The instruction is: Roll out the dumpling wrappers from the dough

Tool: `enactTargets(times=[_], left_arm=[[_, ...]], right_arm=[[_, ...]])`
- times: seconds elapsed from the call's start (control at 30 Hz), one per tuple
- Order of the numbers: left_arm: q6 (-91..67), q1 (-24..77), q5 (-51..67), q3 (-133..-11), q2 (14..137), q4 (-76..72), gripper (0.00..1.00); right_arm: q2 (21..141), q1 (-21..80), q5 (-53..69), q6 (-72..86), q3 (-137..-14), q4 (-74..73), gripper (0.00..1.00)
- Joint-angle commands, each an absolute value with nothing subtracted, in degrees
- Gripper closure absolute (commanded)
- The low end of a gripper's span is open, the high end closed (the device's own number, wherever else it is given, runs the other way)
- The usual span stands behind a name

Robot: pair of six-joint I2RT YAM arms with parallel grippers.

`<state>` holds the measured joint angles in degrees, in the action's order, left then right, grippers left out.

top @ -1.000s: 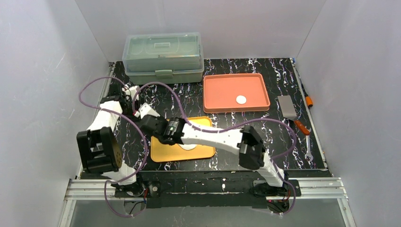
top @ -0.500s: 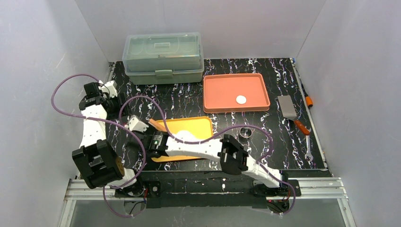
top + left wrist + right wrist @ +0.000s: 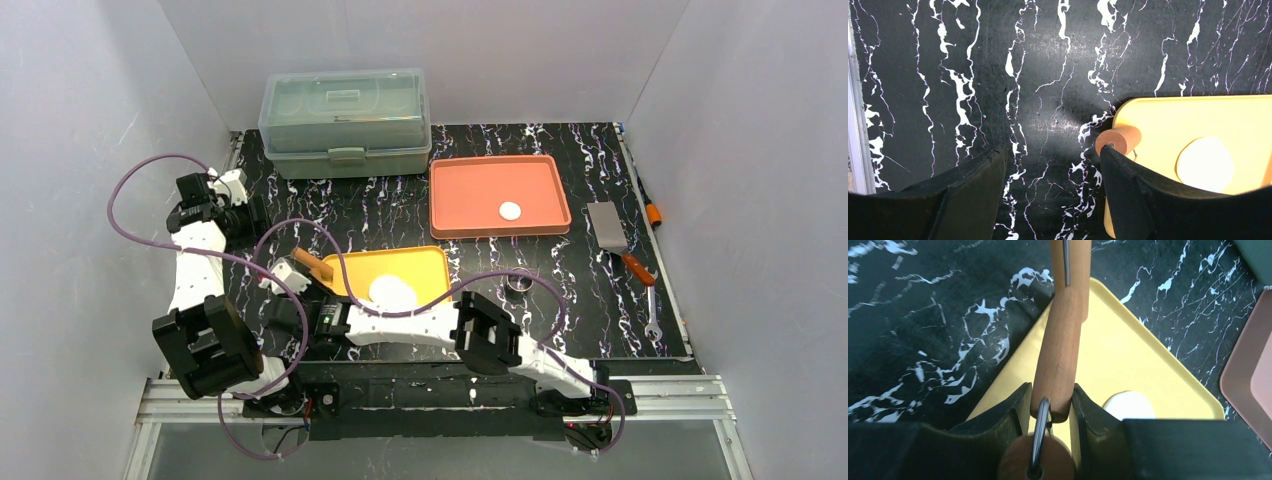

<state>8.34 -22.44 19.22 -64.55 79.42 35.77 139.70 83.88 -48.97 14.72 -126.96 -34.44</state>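
The dough [image 3: 392,292] is a flat white oval on the yellow board [image 3: 420,262]. It also shows in the left wrist view [image 3: 1204,164] and the right wrist view [image 3: 1128,405]. My right gripper [image 3: 303,278] [image 3: 1050,407] is shut on the handle of a wooden roller [image 3: 315,265] [image 3: 1060,360], held at the board's left corner, off the dough. One dumpling wrapper [image 3: 511,211], a small round white disc, lies in the orange tray [image 3: 460,190]. My left gripper [image 3: 240,212] [image 3: 1053,170] is open and empty above the black table, left of the roller end [image 3: 1118,140].
A small metal ring [image 3: 518,281] lies right of the board. A green lidded box [image 3: 345,120] stands at the back. A scraper [image 3: 607,225], an orange-handled tool [image 3: 637,268] and a wrench [image 3: 652,318] lie at the right edge.
My right arm has pulled back toward the near left with the roller, uncovering the dough. My left arm moved away to the far left, then stayed still.
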Motion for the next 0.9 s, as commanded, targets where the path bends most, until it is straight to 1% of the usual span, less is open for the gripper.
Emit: enactTargets(times=[0.0,0.07,0.23,0.37,0.53,0.63,0.8,0.87], left_arm=[[8.89,-22.76,19.57,-64.27,79.22,35.42,0.34],[8.92,-22.76,19.73,-64.18,79.49,35.33,0.34],[9.0,-22.79,20.15,-62.97,80.94,33.93,0.33],[8.59,-22.79,21.14,-62.31,83.63,33.42,0.33],[8.45,-22.69,24.43,-61.25,85.21,33.03,0.31],[9.34,-22.7,26.12,-60.55,85.72,33.25,0.29],[13.23,-22.73,30.02,-59.87,84.54,35.44,0.28],[14.45,-22.52,30.69,-59.68,83.84,36.04,0.27]], right_arm=[[146.7,84.28,-40.64,16.82,-127.94,-34.49,0.6],[147.71,84.28,-41.39,16.62,-128.78,-35.11,0.54],[146.55,84.2,-42.94,16.61,-125.78,-32.77,0.5],[146.08,84.2,-41.85,16.35,-126.48,-32.28,0.4],[145.25,84.21,-39.03,16.6,-129.58,-33.31,0.36],[143.3,84.2,-36.42,17.03,-129.58,-32.71,0.34],[137.9,83.66,-25.52,16.31,-128.72,-29.83,0.29],[134.9,82.64,-23.12,16.71,-127.11,-28.27,0.28]])
